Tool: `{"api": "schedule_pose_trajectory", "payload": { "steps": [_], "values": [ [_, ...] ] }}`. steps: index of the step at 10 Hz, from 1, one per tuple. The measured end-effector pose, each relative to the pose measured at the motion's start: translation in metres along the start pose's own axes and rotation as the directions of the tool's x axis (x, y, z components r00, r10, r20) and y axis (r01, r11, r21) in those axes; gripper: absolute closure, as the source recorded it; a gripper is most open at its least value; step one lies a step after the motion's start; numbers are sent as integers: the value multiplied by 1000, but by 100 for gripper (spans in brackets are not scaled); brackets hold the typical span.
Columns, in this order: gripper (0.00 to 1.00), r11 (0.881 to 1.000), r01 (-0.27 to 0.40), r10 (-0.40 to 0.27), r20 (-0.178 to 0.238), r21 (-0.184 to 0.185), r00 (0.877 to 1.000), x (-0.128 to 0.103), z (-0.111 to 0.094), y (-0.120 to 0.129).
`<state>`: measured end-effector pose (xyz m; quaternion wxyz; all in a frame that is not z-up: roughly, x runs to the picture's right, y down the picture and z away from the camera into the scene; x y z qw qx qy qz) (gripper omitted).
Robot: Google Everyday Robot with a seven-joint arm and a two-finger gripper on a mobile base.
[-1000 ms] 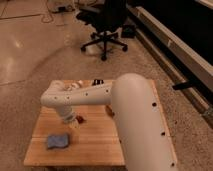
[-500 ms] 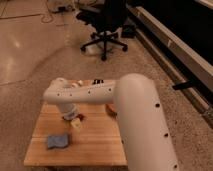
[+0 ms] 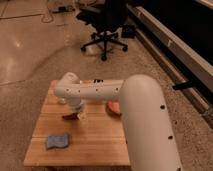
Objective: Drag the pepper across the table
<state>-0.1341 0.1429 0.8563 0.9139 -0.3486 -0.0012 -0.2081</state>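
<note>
The robot's gripper [image 3: 79, 114] hangs low over the middle of the table [image 3: 95, 145], just left of centre frame, its tip at the right end of the pepper [image 3: 70, 116]; whether it is gripping or merely touching cannot be told from here. The small dark red pepper lies on the planks, stretching left from the gripper. The white arm [image 3: 145, 120] sweeps in from the lower right, bends at a rounded elbow and reaches leftward across the table's far half. An orange-red bowl [image 3: 114, 108] shows partly behind the arm, right of the gripper. A blue-grey cloth [image 3: 58, 141] lies crumpled near the table's lower left corner. Beyond, at top centre, a black office chair [image 3: 106, 22] stands on the speckled floor.
</note>
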Motion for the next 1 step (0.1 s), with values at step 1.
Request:
{"api": "schedule_pose_trajectory", "payload": {
  "steps": [1],
  "values": [
    [20, 1000, -21, 21, 9, 9, 1000, 3, 7, -4]
  ]
}}
